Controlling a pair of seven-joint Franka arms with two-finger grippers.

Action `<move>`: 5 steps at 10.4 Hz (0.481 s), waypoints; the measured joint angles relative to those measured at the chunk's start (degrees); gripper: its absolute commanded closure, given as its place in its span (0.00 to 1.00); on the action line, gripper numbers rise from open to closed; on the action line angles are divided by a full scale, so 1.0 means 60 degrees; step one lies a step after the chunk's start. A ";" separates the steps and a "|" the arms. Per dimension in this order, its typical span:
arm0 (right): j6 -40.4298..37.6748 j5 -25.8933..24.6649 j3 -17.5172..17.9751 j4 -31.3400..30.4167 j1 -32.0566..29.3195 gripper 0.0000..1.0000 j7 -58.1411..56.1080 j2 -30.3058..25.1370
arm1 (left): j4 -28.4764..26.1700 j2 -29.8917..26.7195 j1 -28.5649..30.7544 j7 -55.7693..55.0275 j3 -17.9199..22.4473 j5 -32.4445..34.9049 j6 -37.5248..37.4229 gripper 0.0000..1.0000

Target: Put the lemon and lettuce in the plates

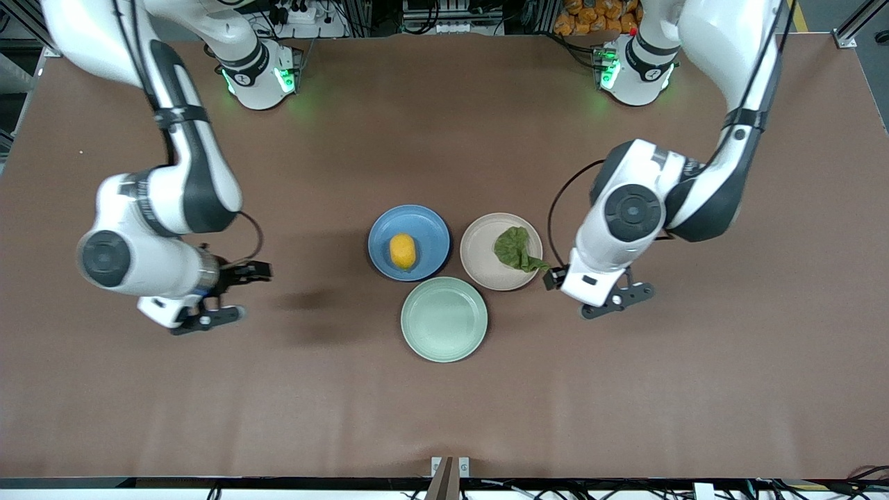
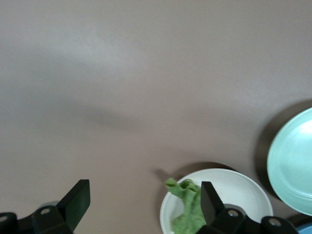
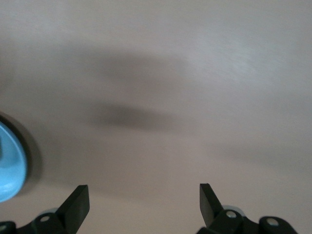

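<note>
Left tool (image 2: 141,204) wide open, empty, right tool (image 3: 141,204) wide open, empty

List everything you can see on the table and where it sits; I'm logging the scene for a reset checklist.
lemon: one, yellow, lying in the blue plate.
lettuce: one, dark green, lying in the beige-pink plate, its tail reaching over the rim toward the left arm's end of the table.
blue plate: one, blue, mid-table, beside the beige-pink plate.
beige-pink plate: one, pale beige-pink, mid-table, toward the left arm's end from the blue plate.
mint-green plate: one, pale mint green, holding nothing, nearer to the front camera than the other two plates.
table: one, brown.
left gripper: one, black fingers, open, holding nothing, over the table beside the beige-pink plate.
right gripper: one, black fingers, open, holding nothing, over bare table toward the right arm's end.
</note>
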 measured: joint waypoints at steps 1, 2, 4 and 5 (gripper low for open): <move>-0.0375 -0.0014 -0.0242 -0.0069 -0.0056 0.00 -0.0042 -0.0286 | 0.0001 -0.0181 0.0334 0.0637 0.0001 0.0001 -0.0152 0.00; -0.0647 -0.0134 -0.0506 -0.0100 -0.0060 0.00 -0.0047 -0.0587 | 0.0000 -0.0368 0.0668 0.1268 -0.0007 0.0001 -0.0324 0.00; -0.1040 -0.0544 -0.1024 -0.0131 -0.0091 0.00 -0.0050 -0.1124 | 0.0003 -0.0763 0.1235 0.2390 -0.0018 0.0001 -0.0802 0.00; -0.1171 -0.0606 -0.1135 -0.0141 -0.0150 0.00 -0.0051 -0.1399 | 0.0002 -0.0983 0.1456 0.2855 -0.0028 0.0001 -0.1091 0.00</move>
